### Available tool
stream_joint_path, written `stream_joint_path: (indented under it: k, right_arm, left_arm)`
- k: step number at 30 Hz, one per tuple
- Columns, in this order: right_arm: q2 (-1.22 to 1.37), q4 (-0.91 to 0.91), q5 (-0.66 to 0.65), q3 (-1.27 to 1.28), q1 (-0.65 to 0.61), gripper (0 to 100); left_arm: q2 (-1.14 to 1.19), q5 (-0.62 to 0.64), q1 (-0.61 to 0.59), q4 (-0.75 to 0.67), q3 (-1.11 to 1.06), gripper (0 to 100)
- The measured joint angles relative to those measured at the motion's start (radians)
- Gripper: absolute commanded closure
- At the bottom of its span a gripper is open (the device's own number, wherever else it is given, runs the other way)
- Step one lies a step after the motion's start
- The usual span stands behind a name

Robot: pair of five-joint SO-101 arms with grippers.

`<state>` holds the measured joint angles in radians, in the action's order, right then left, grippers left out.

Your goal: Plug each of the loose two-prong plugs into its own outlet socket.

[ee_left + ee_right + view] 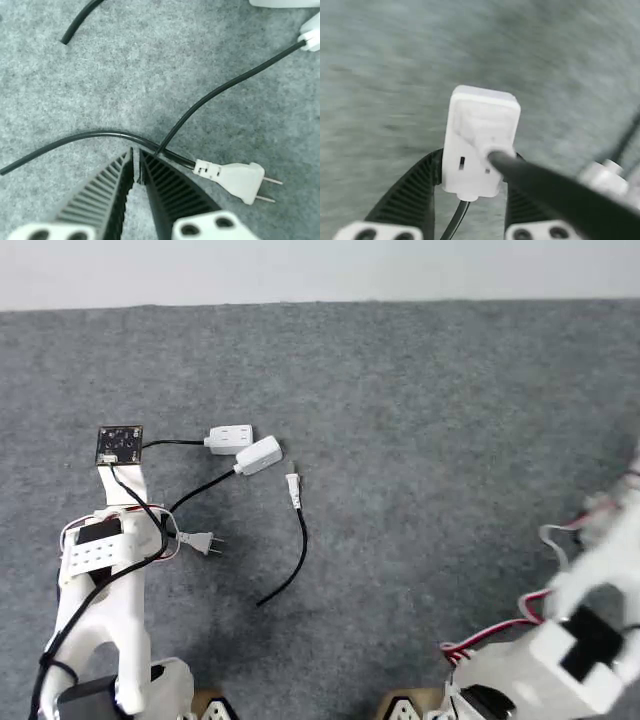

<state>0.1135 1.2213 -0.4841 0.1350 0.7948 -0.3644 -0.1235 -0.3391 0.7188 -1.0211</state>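
The left claw [136, 150] is closed to a thin slit, tips at the black cord [90, 134] of a white two-prong plug [235, 179] lying on the grey felt worktop [450, 420]. A white socket block [480, 125] is clamped in the right claw [474, 157]. A pale wall [320, 270] is seen behind.

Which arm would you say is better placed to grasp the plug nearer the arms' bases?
Left. The left gripper sits at the cable just behind that plug; the right gripper is full, clamped on a socket.
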Motion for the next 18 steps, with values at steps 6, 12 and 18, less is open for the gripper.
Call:
stream_joint_path:
  k: [6,12,18]
  right_arm:
    - [0.117,-0.147,-0.094,0.0,0.158,86.1]
    - [0.135,-0.083,-0.126,-0.051,0.144,73.8]
    - [0.04,0.218,-0.126,-0.219,0.06,88.7]
  left_arm:
    - [0.0,0.0,0.0,0.0,0.0,98]
    - [0.0,0.0,0.0,0.006,0.0,98]
    - [0.0,-0.011,0.0,0.031,0.0,98]
